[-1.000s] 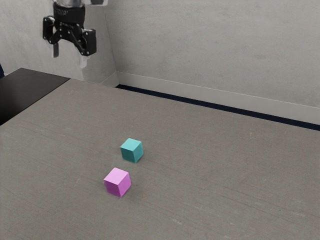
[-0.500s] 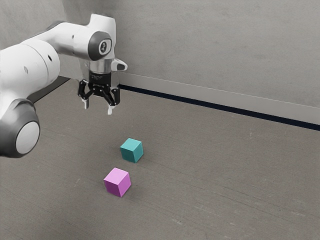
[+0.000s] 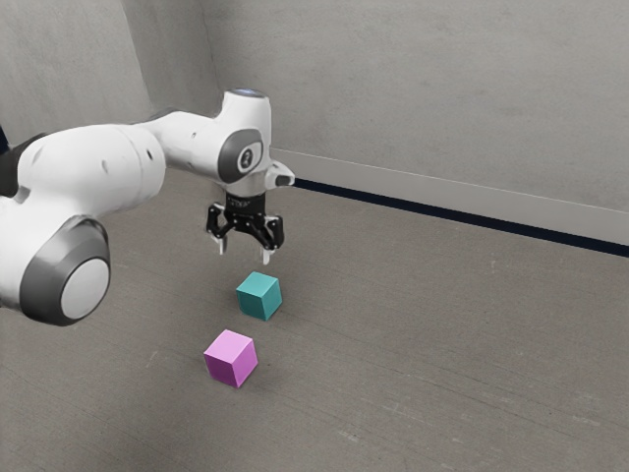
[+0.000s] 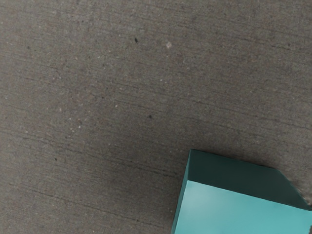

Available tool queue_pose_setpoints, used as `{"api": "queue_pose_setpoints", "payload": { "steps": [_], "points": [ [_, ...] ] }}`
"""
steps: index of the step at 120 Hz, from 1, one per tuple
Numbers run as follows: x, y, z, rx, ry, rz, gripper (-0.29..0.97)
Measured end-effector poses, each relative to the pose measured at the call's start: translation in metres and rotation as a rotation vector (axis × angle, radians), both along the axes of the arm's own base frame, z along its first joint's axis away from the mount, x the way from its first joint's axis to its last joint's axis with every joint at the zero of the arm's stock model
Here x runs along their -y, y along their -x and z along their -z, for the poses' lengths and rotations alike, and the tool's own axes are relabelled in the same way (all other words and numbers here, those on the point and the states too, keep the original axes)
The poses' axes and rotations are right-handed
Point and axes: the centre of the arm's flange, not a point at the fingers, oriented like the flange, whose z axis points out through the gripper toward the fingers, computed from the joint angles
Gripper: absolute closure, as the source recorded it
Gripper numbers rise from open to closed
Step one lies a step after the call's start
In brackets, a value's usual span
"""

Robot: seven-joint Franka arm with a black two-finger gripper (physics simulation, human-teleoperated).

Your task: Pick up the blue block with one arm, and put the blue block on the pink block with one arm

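Two cubes sit unmoved on the desk [image 3: 442, 324]: the pink block [image 3: 231, 358] nearest, the teal block [image 3: 259, 295] (the task's blue one) just beyond it, not touching. Farther back, the arm [image 3: 147, 167] has swung in and dropped. Its jaws hang open and empty just above the teal block, so the grasp looks to be next.

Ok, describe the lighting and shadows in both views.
Exterior view: soft, even light, no glare; the blue block and pink block cast only faint shadows on the table. Wrist view: one face of the blue block is bright, the adjoining face darker, no glare.
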Motion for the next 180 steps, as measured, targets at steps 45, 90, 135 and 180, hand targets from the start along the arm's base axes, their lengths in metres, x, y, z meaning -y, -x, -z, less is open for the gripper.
{"api": "queue_pose_setpoints", "payload": {
  "steps": [45,90,135,180],
  "points": [
    [0.028,0.001,0.045,-0.008,-0.004,0.067,0.00],
    [0.036,0.004,0.079,-0.028,0.005,0.083,0.00],
    [0.030,0.010,0.096,-0.033,0.020,0.060,0.07],
    [0.023,0.012,0.080,-0.010,0.011,0.025,0.24]
  ]
}}
